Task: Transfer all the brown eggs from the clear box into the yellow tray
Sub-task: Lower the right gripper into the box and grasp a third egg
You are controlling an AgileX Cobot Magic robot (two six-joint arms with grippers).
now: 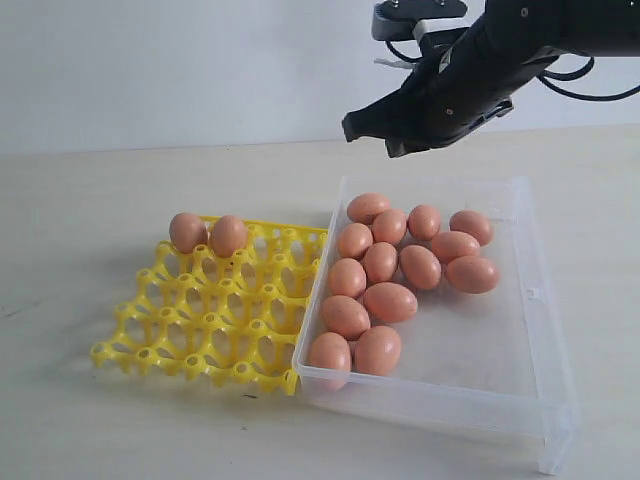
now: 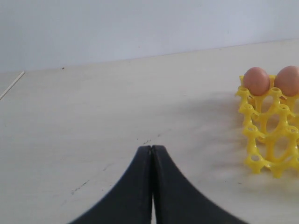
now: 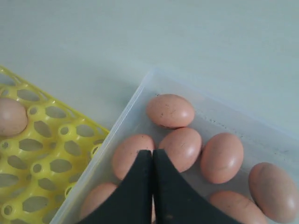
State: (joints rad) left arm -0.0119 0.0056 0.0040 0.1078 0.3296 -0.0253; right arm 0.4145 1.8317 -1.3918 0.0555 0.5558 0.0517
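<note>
Right gripper (image 3: pixel 153 153) fully closed, empty, above brown eggs (image 3: pixel 170 110).

You can read no text, label or number on the brown eggs (image 1: pixel 390 301), clear box (image 1: pixel 482 345) or yellow tray (image 1: pixel 200 332).

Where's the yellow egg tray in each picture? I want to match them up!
Exterior view: the yellow tray lies just left of the clear box.
Left wrist view: one corner shows at the picture's edge.
Right wrist view: part shows beside the clear box's corner.
Shared landmark: brown eggs seated on the tray, two in the exterior and left wrist views, one in the right wrist view.
</note>
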